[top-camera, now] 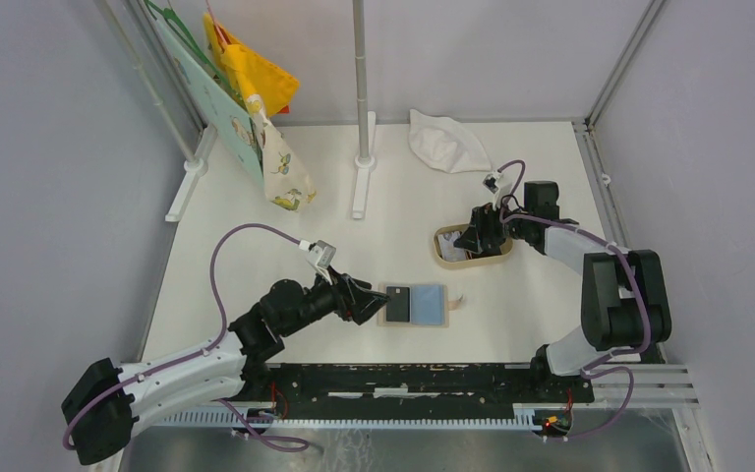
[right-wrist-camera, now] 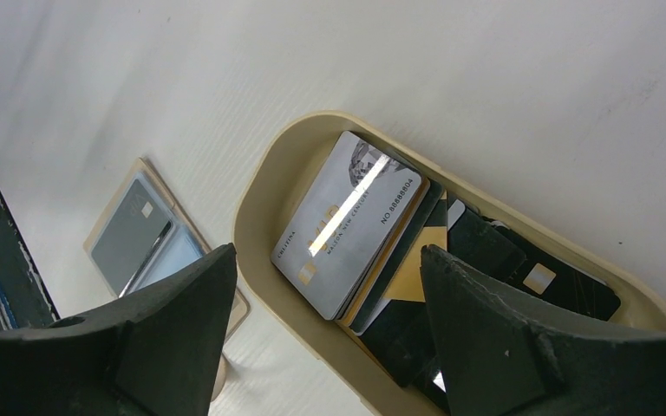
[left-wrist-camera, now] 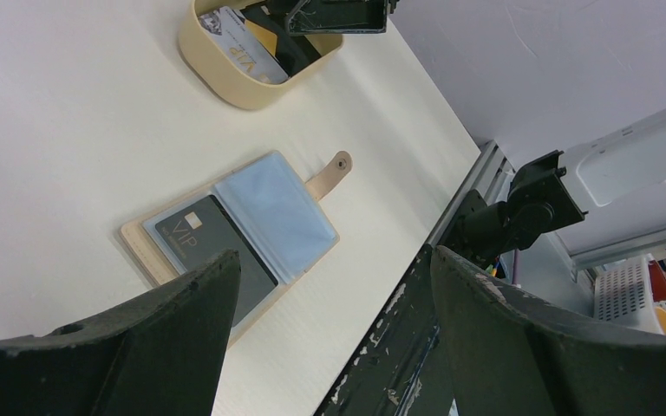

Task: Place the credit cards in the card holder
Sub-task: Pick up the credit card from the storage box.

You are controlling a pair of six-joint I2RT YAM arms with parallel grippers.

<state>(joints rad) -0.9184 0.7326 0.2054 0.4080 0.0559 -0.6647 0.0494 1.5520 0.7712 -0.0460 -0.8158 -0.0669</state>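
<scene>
The beige card holder (top-camera: pixel 436 306) lies open on the table, its light blue pockets up and its snap strap (left-wrist-camera: pixel 334 172) pointing right. A black credit card (left-wrist-camera: pixel 212 251) sits in its left pocket. My left gripper (top-camera: pixel 374 300) hovers open just left of the holder, nothing between its fingers; in the left wrist view the left gripper (left-wrist-camera: pixel 336 260) frames the holder's near edge. More credit cards lie stacked in the tan oval tray (right-wrist-camera: pixel 260 217): a grey one (right-wrist-camera: pixel 351 221), a gold one (right-wrist-camera: pixel 416 273) and black ones (right-wrist-camera: pixel 529 269). My right gripper (right-wrist-camera: pixel 328 251) hangs open over that tray, empty.
A white cloth (top-camera: pixel 447 143) lies at the back right. A white stand pole (top-camera: pixel 362 147) rises at the back centre, with yellow and patterned bags (top-camera: pixel 251 69) hanging at the back left. A black rail (top-camera: pixel 403 379) runs along the near edge.
</scene>
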